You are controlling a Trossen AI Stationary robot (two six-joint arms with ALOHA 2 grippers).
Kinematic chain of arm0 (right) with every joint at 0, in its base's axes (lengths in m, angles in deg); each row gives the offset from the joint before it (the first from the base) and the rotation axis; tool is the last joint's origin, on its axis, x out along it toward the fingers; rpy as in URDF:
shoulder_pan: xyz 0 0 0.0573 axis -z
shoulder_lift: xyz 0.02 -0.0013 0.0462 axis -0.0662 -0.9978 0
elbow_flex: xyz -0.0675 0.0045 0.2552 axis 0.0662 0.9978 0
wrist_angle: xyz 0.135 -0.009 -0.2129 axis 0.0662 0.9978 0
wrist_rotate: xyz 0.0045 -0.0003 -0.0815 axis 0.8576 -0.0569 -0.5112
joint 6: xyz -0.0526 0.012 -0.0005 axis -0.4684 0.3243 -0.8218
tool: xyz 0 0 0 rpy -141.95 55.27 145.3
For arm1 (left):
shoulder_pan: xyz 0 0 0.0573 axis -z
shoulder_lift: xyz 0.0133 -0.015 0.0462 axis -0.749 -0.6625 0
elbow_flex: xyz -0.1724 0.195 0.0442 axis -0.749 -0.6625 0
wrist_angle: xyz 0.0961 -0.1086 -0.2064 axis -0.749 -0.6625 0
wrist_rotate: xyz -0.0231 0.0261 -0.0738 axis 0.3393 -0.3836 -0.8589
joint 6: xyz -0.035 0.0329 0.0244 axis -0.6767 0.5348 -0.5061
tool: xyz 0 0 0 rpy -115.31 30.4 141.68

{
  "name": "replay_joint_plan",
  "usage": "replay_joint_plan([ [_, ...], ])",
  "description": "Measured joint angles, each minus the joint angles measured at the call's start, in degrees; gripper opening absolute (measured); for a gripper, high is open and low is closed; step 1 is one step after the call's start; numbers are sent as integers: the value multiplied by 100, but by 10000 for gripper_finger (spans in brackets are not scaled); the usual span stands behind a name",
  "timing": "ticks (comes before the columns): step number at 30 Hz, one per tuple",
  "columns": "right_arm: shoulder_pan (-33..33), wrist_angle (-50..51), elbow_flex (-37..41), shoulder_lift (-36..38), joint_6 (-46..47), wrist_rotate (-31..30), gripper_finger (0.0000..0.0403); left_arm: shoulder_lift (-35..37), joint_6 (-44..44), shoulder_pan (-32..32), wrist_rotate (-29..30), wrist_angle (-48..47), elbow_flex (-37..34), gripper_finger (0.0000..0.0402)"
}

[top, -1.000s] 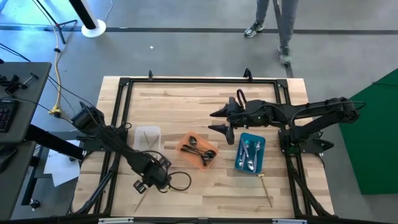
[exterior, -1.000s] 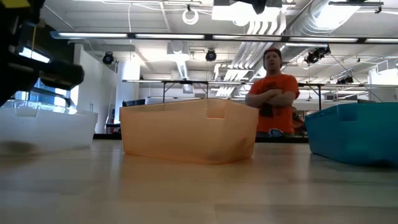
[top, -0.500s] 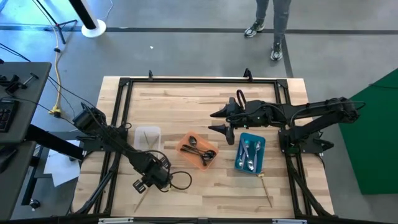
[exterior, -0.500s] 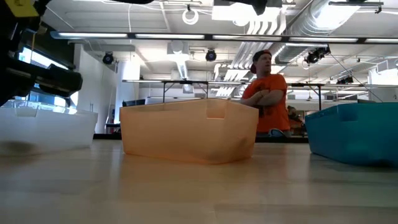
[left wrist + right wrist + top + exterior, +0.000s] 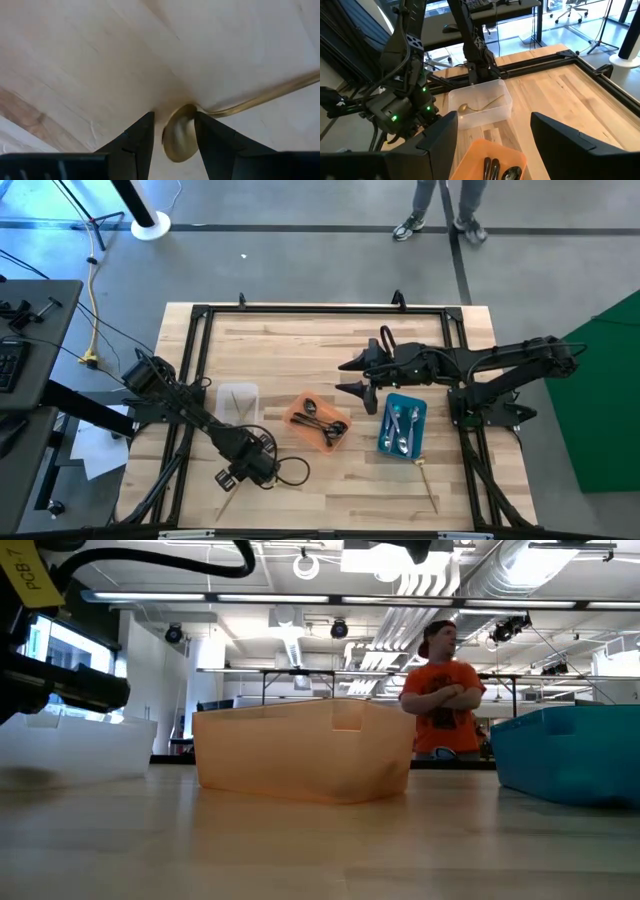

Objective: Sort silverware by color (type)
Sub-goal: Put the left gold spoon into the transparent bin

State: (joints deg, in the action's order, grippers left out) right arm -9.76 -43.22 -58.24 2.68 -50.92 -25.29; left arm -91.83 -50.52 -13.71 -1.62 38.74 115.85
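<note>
1. Gold spoon point(image 5: 179, 137) sits bowl-first between the left pincer's point(image 5: 174, 145) two dark fingers in the left wrist view; its handle runs away toward the right edge of that frame, rising slightly. The fingers stand close on either side of the bowl, not yet closed on it.
2. Seen from above, the left pincer point(image 5: 226, 477) is at the lower left of the desk point(image 5: 330, 340), and the spoon's handle slants down-left from it toward the desk's front edge.
3. A second gold spoon point(image 5: 428, 484) lies on the bare wood at lower right, long axis slanting from upper left to lower right.
4. Dark spoons point(image 5: 322, 423) lie in the orange tray point(image 5: 298, 412) at centre, roughly left to right.
5. Silver spoons point(image 5: 402, 428) lie in the blue tray point(image 5: 386, 446), long axes running up and down the frame.
6. The clear tray point(image 5: 479, 105) holds one gold spoon point(image 5: 480, 106).
7. The right pincer point(image 5: 348, 375) hangs above the desk's middle, fingers wide apart, holding nothing.
</note>
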Motion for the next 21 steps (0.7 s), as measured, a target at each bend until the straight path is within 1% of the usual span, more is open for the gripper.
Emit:
replay_joint_plan([
  [5,-59,4,0,-2,17,2,236,-15,-78,-10,-13,7,1,132],
  [7,-75,2,0,-2,17,17,236,-17,-78,-8,-9,9,-2,125],
  [10,-85,3,0,-2,17,17,236,-21,-79,-10,57,16,-4,99],
  [13,-85,7,0,-2,17,17,236,-24,-138,-14,67,20,-6,58],
  [16,-83,7,0,-2,17,15,236,-36,-144,-35,-206,63,-10,18],
  [18,-85,7,0,-2,17,15,236,-43,-214,-72,-392,108,-18,10],
  [21,-85,7,0,-2,17,15,236,-48,-257,-135,-441,148,-21,10],
])
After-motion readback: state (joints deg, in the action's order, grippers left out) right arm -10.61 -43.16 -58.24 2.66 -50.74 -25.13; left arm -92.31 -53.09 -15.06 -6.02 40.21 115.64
